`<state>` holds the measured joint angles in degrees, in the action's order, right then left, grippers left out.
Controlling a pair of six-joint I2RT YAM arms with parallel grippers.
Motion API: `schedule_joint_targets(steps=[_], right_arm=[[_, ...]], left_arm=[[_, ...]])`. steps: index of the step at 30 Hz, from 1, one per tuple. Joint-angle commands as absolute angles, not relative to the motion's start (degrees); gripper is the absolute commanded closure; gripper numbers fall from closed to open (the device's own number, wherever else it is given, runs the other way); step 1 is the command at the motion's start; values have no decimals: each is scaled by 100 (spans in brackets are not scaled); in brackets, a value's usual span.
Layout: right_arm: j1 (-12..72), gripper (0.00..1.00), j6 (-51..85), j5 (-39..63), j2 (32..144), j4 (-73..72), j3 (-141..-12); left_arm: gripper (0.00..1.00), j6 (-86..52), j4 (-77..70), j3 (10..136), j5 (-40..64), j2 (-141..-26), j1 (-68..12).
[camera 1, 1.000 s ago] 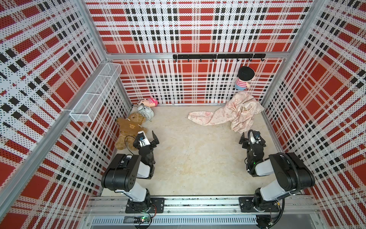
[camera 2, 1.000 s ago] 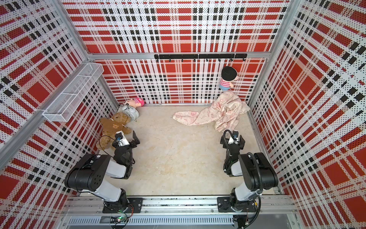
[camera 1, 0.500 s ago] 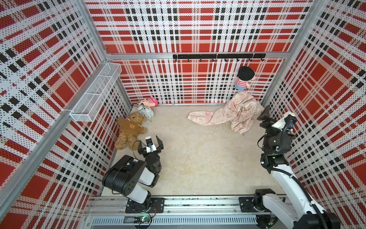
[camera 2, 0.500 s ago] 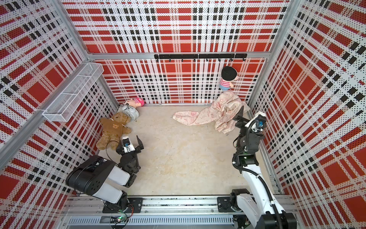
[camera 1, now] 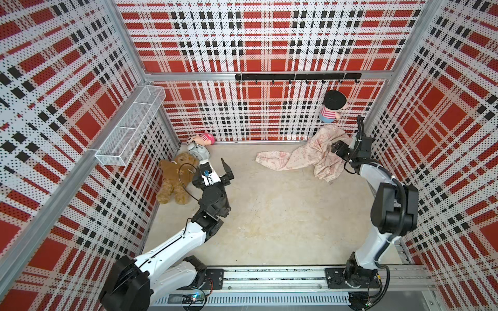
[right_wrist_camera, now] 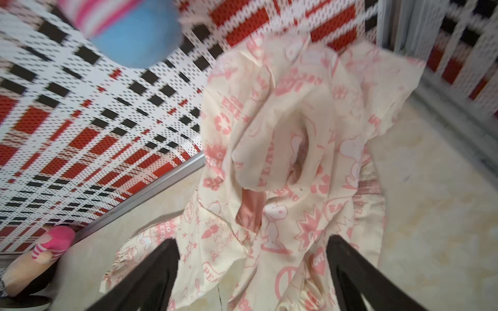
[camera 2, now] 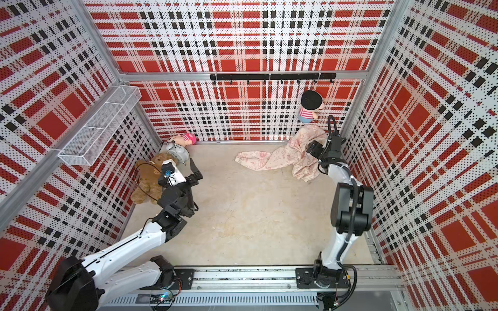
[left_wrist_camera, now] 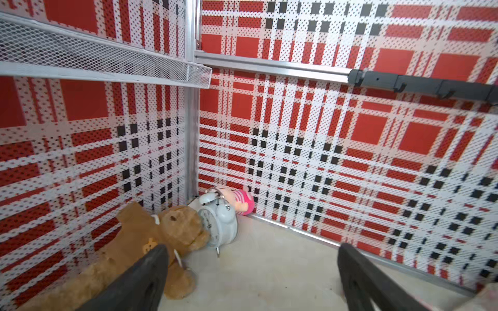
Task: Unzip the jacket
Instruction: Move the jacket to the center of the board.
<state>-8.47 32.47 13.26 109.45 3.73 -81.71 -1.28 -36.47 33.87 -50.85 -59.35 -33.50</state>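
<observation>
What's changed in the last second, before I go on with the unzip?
The right arm unfolded from beside the rail and reached out to the jacket; the right gripper now faces the cloth, jaws apart, nothing clamped. The left arm stretched forward, left gripper open and empty. Jacket, teddy bear and alarm clock stayed put.

My two fingers stand wide apart. The jacket fills the gap between them and heaps up dead ahead at twelve o'clock. It is cream with pink cartoon and slogan prints, crumpled, with a pink strip showing in a fold. Whether my fingers touch the cloth I cannot tell. At ten o'clock a blurred plush thing, pink-striped and blue, shows before the plaid wall. At eight o'clock lies a doll in pink striped clothes. Bare bench spreads at four o'clock.
</observation>
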Motion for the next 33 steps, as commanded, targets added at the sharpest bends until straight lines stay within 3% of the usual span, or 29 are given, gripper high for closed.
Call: schedule_joint_targets(steps=[1,12,15,17,22,28,33], right_arm=[[-810,13,3767,1994,11653,1140,-8916],[-417,21,3709,1149,12732,1624,-9327],[-278,39,3717,1166,12961,1639,-9472],[-188,64,3742,1266,13062,1661,-9569],[90,98,3613,1283,12755,1643,-9281],[477,100,3264,1411,11448,1541,-8057],[1179,100,3274,1482,10171,1322,-6709]], left_arm=[[2,-852,-2425,3619,-4059,-5941,-3221],[2,-1059,-2110,3860,-1892,-6572,-3174],[2,-1403,-2245,3910,-1994,-6890,-3108],[2,-1689,-2241,4007,-2011,-7111,-3032],[2,-2337,-2411,4153,-1431,-7456,-2897],[2,-2518,-2303,4407,-916,-7771,-2996],[2,-2584,-2303,4434,-1106,-7831,-3327]])
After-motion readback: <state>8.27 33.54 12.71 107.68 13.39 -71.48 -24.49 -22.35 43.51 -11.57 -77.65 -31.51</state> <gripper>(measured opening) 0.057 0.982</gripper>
